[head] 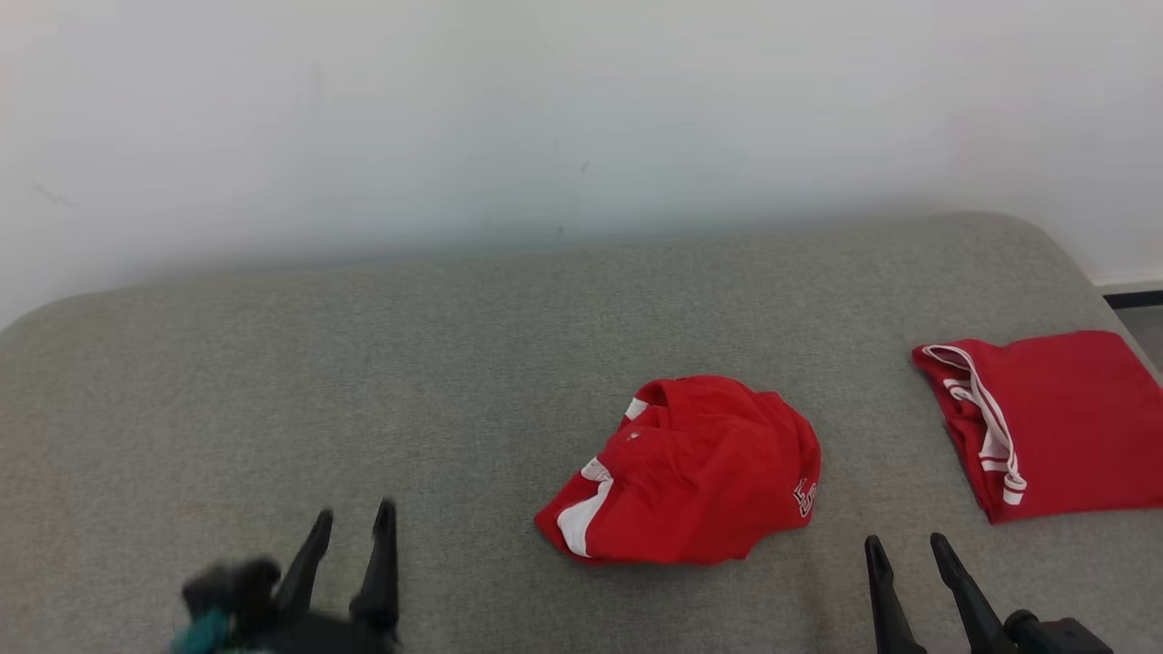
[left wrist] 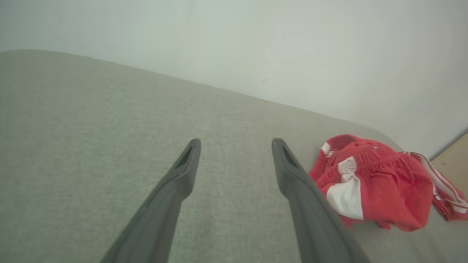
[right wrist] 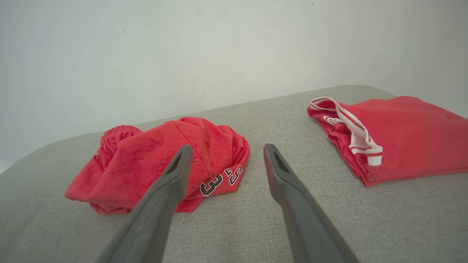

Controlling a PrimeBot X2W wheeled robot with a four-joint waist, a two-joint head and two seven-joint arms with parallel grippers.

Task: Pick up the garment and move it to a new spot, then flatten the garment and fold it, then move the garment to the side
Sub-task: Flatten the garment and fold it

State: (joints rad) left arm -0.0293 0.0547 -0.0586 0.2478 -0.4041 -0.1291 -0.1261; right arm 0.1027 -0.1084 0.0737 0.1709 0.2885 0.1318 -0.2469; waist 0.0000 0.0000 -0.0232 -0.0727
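A crumpled red garment [head: 695, 472] with white patches and a printed number lies bunched in the middle of the grey padded surface [head: 454, 363]. In the left wrist view the garment [left wrist: 376, 182] lies just right of my fingers; in the right wrist view the garment [right wrist: 161, 160] lies ahead and to the left. My left gripper [head: 354, 518] hovers open at the lower left, well left of the garment, with nothing between its fingers. Open and empty too, my right gripper [head: 904, 543] sits at the lower right, just past the garment's right edge.
A second red garment [head: 1054, 422] with white-striped trim lies folded flat at the surface's right edge, beyond my right gripper; it is also in the right wrist view [right wrist: 395, 135]. A pale wall [head: 545, 118] rises behind the surface. A strip of floor [head: 1140, 318] shows at the far right.
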